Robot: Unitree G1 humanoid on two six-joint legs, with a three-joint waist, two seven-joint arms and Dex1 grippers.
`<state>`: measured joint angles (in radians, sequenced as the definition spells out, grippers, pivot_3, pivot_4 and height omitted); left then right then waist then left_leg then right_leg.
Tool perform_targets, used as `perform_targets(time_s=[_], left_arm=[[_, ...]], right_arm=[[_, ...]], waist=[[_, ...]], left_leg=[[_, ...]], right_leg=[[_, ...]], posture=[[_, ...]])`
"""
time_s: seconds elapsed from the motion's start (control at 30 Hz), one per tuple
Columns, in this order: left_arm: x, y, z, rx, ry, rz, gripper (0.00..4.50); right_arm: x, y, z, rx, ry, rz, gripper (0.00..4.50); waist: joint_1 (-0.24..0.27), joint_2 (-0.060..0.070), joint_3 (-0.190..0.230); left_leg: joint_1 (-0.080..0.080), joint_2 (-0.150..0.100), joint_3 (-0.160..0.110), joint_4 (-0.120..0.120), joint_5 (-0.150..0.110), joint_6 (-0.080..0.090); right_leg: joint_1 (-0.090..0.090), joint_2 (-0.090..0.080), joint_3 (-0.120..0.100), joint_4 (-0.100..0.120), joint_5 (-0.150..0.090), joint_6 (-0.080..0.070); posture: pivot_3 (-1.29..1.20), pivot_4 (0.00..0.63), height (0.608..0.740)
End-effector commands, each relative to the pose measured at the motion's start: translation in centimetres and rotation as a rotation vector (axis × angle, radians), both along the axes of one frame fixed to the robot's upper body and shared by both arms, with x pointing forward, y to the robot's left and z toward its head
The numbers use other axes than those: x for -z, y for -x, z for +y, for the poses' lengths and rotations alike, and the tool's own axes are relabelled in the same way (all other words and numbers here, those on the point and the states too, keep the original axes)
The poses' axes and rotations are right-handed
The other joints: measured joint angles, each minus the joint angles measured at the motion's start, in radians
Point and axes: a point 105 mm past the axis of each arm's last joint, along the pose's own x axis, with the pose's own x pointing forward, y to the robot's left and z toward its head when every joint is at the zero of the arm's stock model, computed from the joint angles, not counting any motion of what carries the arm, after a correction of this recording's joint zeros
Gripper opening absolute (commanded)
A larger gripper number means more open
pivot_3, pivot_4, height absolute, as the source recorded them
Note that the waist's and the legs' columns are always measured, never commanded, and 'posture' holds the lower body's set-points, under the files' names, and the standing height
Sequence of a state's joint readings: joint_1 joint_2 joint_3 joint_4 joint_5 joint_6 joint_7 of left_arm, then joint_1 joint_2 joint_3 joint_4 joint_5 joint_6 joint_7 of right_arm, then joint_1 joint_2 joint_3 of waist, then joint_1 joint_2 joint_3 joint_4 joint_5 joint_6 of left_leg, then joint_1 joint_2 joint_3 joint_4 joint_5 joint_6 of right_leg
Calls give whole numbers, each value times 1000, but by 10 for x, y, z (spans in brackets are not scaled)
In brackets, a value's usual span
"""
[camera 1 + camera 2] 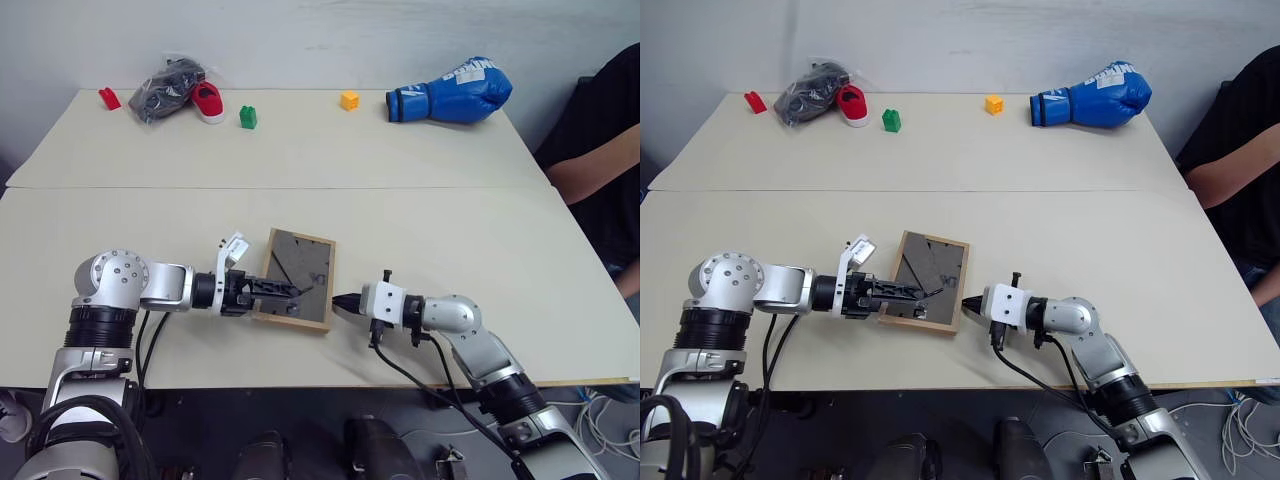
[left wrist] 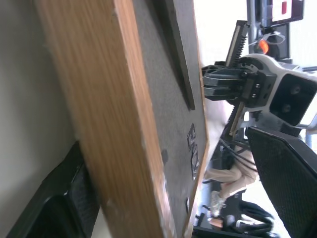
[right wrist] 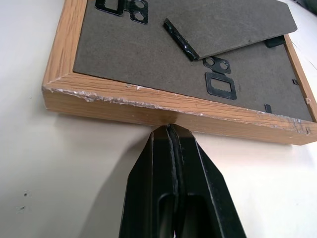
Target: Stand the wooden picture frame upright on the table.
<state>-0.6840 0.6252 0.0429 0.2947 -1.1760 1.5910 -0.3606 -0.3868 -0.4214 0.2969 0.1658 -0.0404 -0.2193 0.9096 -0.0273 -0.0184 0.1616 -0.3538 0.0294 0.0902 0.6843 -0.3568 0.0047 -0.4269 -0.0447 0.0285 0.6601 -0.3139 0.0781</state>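
- Left eye view: I see the wooden picture frame [image 1: 296, 278] lying back-up at lower centre of the table [image 1: 440, 230].
- Left gripper [image 1: 290, 291] spread wide over the frame's left edge.
- Right gripper [image 3: 171, 130] pinched closed, empty, tips against the frame's right edge.

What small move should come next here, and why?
Probably close the left gripper on the wooden picture frame. The frame lies back-up on the table, open fingers straddle its left edge, and the shut right gripper braces the opposite edge.

One wooden picture frame [image 1: 296, 278] lies on the table [image 1: 450, 220]. Beyond the frame: one blue boxing glove [image 1: 452, 91], one bagged shoe pair [image 1: 178, 90], and three small blocks: red [image 1: 109, 98], green [image 1: 248, 117], yellow [image 1: 349, 100].
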Motion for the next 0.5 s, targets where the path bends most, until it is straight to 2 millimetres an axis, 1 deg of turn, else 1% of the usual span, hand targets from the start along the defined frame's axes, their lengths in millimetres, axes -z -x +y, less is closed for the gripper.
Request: perform_targets(time_s=[0.03,0.17,0.3,0.37,0.4,0.47,0.5], left_arm=[[9,12,-13,68,22,79,3977],[8,13,-14,69,36,100,2813],[7,11,-14,44,64,101,1456],[3,9,-15,29,89,73,998],[1,9,-14,26,88,51,829],[-9,8,-14,9,139,-15,841],[-14,9,-12,4,147,-75,841]], right_arm=[[-9,1,2,-28,-12,-54,0],[-8,1,-4,-24,-9,-59,0],[-8,5,-12,-25,-14,-61,0],[-9,8,-19,-23,-24,-55,0],[-9,10,-22,-22,-32,-39,0],[-18,12,-31,-13,-78,-27,0],[-22,16,-36,-17,-115,33,168]], waist=[[-1,0,0],[-4,0,0],[-5,0,0],[-5,0,0],[-5,0,0],[-5,0,0],[-5,-1,0]], left_leg=[[0,0,0,0,0,0],[0,0,0,0,0,0],[-1,1,0,0,0,-1],[-1,1,1,0,0,-1],[-1,1,1,0,0,-1],[-1,1,1,0,0,-1],[-1,1,1,0,0,-1]], right_leg=[[0,0,0,0,0,0],[0,0,0,0,0,0],[-1,1,-1,0,0,0],[-1,1,-1,-1,0,0],[-1,0,-1,-1,0,0],[-1,0,-1,-1,0,0],[-1,1,-1,-1,0,0]], posture=[[0,150,740],[0,150,740],[0,150,740],[0,150,740],[0,150,740],[0,150,740],[0,150,740]])
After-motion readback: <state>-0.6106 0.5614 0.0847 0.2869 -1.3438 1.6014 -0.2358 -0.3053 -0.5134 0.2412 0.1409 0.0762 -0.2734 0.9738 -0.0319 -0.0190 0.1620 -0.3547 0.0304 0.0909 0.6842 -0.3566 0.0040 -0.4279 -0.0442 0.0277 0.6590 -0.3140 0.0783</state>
